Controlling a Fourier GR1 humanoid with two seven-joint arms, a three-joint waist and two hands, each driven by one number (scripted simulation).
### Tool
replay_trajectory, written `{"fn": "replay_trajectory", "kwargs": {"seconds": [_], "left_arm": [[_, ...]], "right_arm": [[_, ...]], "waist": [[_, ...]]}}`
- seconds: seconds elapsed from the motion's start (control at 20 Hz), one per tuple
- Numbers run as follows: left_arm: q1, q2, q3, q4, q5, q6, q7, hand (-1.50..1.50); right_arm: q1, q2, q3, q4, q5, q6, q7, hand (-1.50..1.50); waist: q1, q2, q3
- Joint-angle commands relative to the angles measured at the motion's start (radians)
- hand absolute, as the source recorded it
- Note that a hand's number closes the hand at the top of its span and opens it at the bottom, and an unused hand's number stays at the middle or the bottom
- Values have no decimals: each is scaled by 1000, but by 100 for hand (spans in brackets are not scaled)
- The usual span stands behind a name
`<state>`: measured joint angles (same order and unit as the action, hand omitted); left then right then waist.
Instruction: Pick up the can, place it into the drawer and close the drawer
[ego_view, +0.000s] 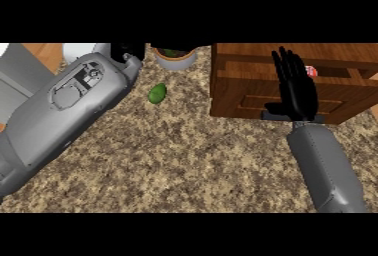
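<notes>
The right robot hand (295, 85) is reaching up from five o'clock toward one o'clock, its fingers standing straight and close together, holding nothing, lying over the front of the wooden drawer (244, 90). The drawer unit is sitting at the two o'clock part of the speckled table (184, 160). The can (312, 71) is showing only as a small red and white patch just beside the fingers, inside the drawer's open top; most of it is hidden by the hand. The left forearm (66, 110) is running from eight o'clock up toward eleven o'clock, and the left robot hand (127, 51) is appearing only as a dark shape at the picture's upper edge, so I cannot tell how its fingers are standing. A green avocado (157, 93) is lying on the table near twelve o'clock, between the left forearm and the drawer. A white pot (175, 59) holding a green plant is standing just above it.
</notes>
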<state>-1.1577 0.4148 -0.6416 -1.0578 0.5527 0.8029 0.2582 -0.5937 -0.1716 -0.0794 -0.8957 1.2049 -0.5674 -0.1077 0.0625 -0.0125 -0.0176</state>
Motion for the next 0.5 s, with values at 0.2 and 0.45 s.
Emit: {"fn": "replay_trajectory", "kwargs": {"seconds": [0.2, 0.45], "left_arm": [[88, 56, -4, -121, -31, 16, 56, -150], [185, 101, 19, -209, -42, -16, 21, -150]], "right_arm": [[-206, 10, -79, 322, 2, -100, 5, -150], [-345, -6, -111, 460, 14, -145, 10, -150]], "waist": [[13, 27, 20], [16, 30, 19]]}}
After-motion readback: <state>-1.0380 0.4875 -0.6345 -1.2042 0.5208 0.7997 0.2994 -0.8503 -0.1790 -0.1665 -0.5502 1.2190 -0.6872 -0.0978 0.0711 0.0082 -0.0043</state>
